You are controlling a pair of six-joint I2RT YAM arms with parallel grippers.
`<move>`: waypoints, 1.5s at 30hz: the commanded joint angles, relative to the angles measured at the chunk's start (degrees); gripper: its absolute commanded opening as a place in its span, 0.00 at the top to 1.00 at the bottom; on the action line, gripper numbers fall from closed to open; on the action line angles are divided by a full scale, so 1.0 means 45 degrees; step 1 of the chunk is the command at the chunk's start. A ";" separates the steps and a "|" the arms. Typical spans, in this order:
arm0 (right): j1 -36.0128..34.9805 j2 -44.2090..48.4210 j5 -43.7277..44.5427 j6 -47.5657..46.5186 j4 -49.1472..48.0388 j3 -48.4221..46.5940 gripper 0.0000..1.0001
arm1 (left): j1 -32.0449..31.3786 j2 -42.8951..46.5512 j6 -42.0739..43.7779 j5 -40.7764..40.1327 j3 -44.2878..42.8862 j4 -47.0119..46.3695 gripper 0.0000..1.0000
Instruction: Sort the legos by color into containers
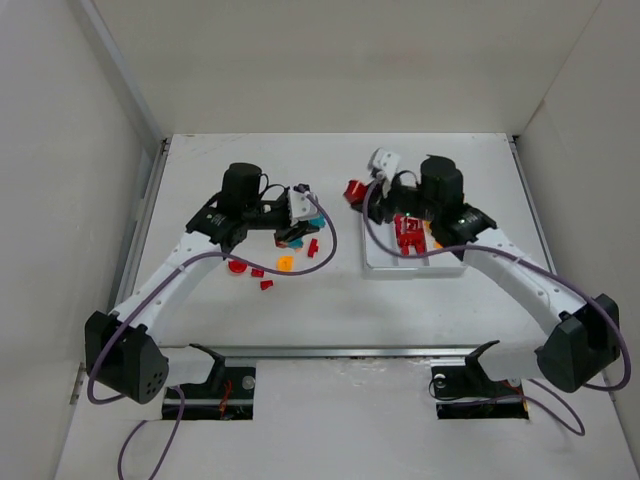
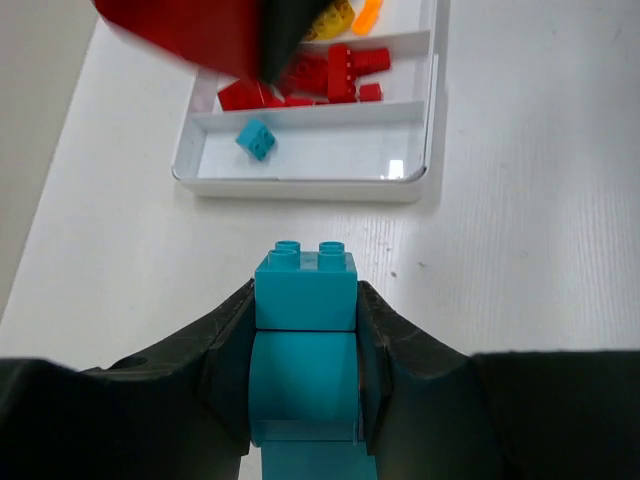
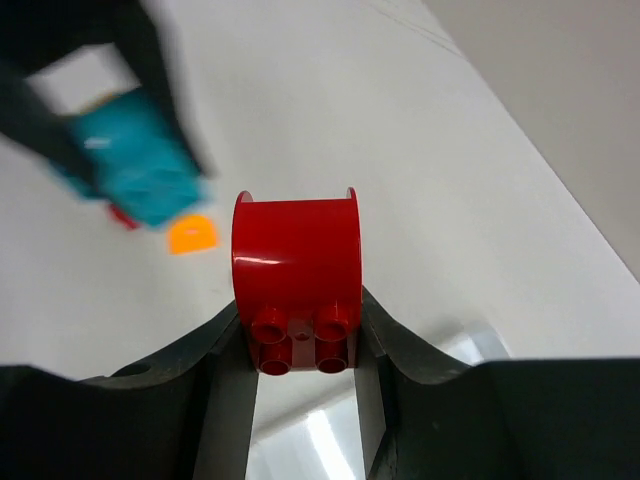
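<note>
The teal brick sits low in the middle of the left wrist view, clamped by its flat side walls in the left tool, studs pointing away toward the tray. It looks light, rigid and smooth. Those flat sides are the sound place to pinch it, since a hold on the studs would likely slip.

In the right wrist view the right tool is closed on a red arch brick, gripped the same way.

The white tray lies in the upper half of the left wrist view. Its nearest compartment holds a single small teal brick, the middle one holds red bricks, and the farthest holds orange-yellow pieces.

Loose legos lie on the bench, left of centre in the top view.
</note>
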State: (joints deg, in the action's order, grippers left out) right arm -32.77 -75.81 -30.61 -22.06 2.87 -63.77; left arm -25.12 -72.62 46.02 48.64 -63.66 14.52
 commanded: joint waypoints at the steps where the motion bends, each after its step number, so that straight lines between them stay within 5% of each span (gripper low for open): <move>1: 0.2082 0.0480 0.1583 0.2476 -0.0736 0.0185 1.00 | 0.0017 0.0396 0.0144 -0.0593 0.0590 0.0327 1.00; 4: 0.3590 -0.0163 0.2832 0.4119 -0.0309 0.0382 1.00 | 0.0017 0.0961 -0.0498 -0.0731 0.1352 -0.0101 1.00; 8: 0.3592 -0.2445 0.6403 0.5271 0.2617 -0.0807 1.00 | 0.0017 0.1099 -0.1280 -0.0966 0.1646 -0.0961 1.00; 13: 0.4157 -0.4030 0.6782 0.6171 0.2879 -0.1142 0.96 | 0.0017 0.1099 -0.1418 -0.1220 0.1646 -0.1235 1.00; 19: 0.4158 -0.5495 0.7388 0.6290 0.2876 -0.2019 0.78 | 0.0017 0.1099 -0.1418 -0.1220 0.1646 -0.1235 1.00; 23: 0.4158 -0.6198 0.7095 0.6037 0.3305 -0.2585 0.43 | 0.0017 0.1216 -0.1418 -0.1356 0.1646 -0.1235 1.00; 25: 0.4158 -0.6200 0.6745 0.5880 0.3443 -0.2587 0.37 | 0.0017 0.1353 -0.1418 -0.1356 0.1646 -0.1235 1.00; 29: 0.4158 -0.5498 0.6431 0.5296 0.3443 -0.2587 0.06 | 0.0017 0.1353 -0.1418 -0.1356 0.1646 -0.1371 1.00; 32: 0.4158 -0.4543 0.6431 0.4554 0.3561 -0.2218 0.04 | 0.0017 0.1237 -0.1283 -0.1065 0.1646 -0.1372 1.00; 36: 0.3789 -0.1578 0.3964 0.2059 0.2099 -0.0560 0.04 | 0.0017 0.1235 -0.0582 -0.0499 0.1238 -0.1372 1.00; 41: 0.1018 0.1220 0.0905 -0.2126 0.1510 0.0947 0.07 | 0.0017 0.1235 0.0766 0.1257 0.0787 -0.0670 1.00; 45: -0.0371 0.0678 0.0416 -0.2148 0.1510 0.0285 0.54 | 0.0017 0.1118 0.1314 0.2606 0.0281 -0.0165 1.00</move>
State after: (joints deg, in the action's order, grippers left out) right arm -32.51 -69.12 -23.29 -26.46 10.92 -61.67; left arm -25.04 -68.51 47.86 52.49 -58.35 12.60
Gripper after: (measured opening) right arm 0.522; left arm 0.333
